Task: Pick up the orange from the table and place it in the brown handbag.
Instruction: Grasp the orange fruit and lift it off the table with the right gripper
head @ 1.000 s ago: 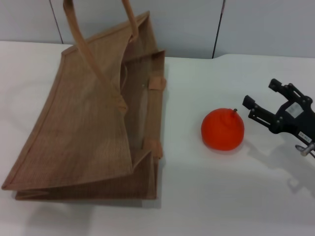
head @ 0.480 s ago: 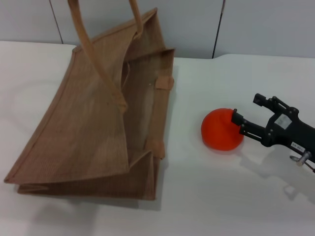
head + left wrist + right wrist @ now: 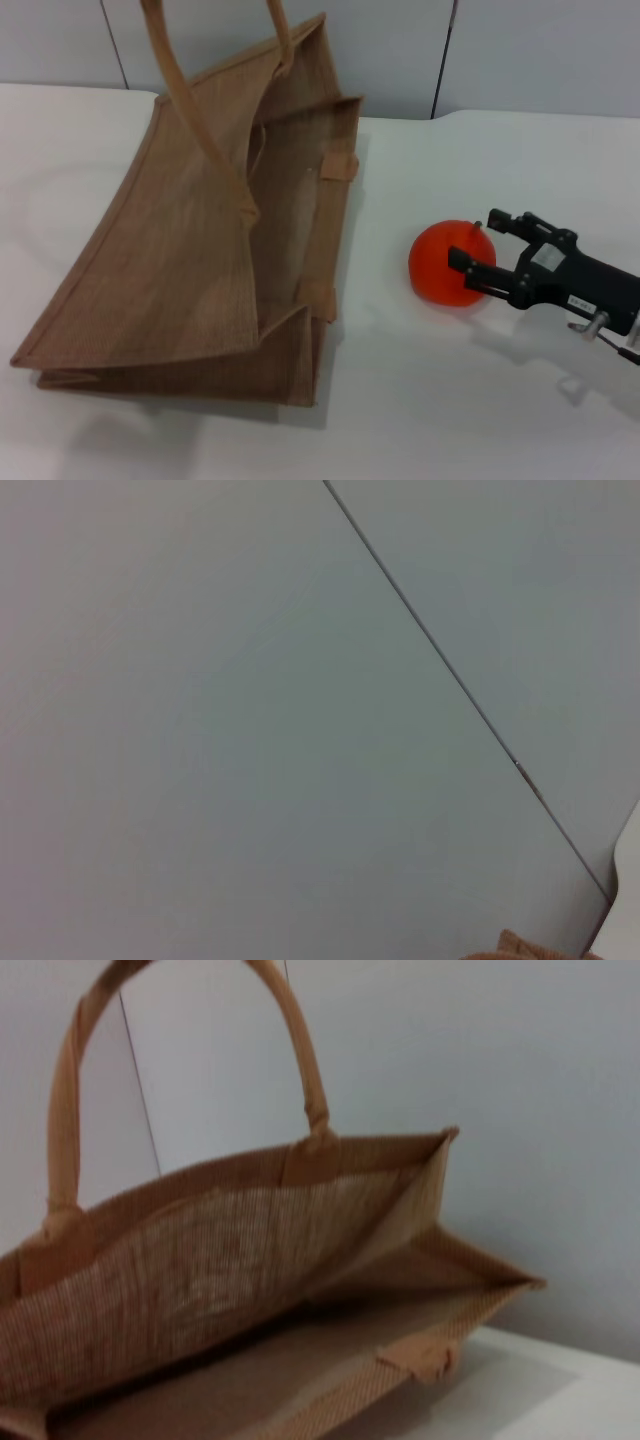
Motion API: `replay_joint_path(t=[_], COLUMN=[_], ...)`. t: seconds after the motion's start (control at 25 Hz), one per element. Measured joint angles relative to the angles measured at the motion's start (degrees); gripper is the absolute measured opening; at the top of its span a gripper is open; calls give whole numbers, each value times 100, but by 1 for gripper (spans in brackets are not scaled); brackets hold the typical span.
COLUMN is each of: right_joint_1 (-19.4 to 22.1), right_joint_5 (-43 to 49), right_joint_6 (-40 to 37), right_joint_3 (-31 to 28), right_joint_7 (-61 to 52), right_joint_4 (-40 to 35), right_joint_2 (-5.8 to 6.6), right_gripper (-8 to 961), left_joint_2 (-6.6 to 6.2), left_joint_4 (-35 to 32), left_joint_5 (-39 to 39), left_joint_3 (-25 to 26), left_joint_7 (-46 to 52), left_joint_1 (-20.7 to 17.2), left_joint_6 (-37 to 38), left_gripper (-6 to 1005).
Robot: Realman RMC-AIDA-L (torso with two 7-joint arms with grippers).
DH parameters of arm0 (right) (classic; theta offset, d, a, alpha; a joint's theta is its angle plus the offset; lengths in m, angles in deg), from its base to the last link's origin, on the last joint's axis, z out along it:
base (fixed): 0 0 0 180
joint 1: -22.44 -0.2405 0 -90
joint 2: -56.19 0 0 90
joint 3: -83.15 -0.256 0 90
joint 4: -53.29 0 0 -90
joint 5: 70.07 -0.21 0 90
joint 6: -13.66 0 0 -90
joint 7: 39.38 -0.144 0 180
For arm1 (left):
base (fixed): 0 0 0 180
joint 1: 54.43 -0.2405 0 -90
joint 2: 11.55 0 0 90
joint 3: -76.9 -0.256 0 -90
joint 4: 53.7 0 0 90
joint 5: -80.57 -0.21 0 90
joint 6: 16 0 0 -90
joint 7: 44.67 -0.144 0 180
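Observation:
The orange [image 3: 445, 262] sits on the white table [image 3: 430, 400], to the right of the brown handbag [image 3: 180, 270]. My right gripper [image 3: 477, 241] is open, reaching in from the right. One finger lies across the orange's near right side and the other lies behind its far right side. The bag stands tilted with its mouth facing the orange, and its handles rise out of the top of the head view. The right wrist view looks into the bag's open mouth [image 3: 230, 1260]. The left gripper is out of view; its wrist view shows only wall, a scrap of the bag [image 3: 520, 948] and a bit of the table.
A grey panelled wall [image 3: 520, 50] runs along the table's far edge. White tabletop lies in front of the bag and the orange, and a strip shows between them.
My right gripper has moved left, from beside the orange to having its fingers around the orange's right side. The bag's top has shifted slightly to the right.

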Motion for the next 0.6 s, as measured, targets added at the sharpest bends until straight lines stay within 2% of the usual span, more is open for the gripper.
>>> replay_joint_path(t=[0.16,0.6], right_joint_1=[-95,-147], right_joint_5=[5,-20], right_joint_6=[-146,-304], right_joint_3=[159,128], right_joint_7=[-260,-282], right_joint_4=[2,78], right_joint_2=[5,7], right_gripper=[899,898], left_joint_2=[0,0], left_joint_4=[-1,0], left_joint_5=[-11,-106], left_joint_3=[0,-34], left_joint_7=[0,-1], left_joint_1=[11,62], left_joint_6=[-5,-16], left_gripper=[121,121])
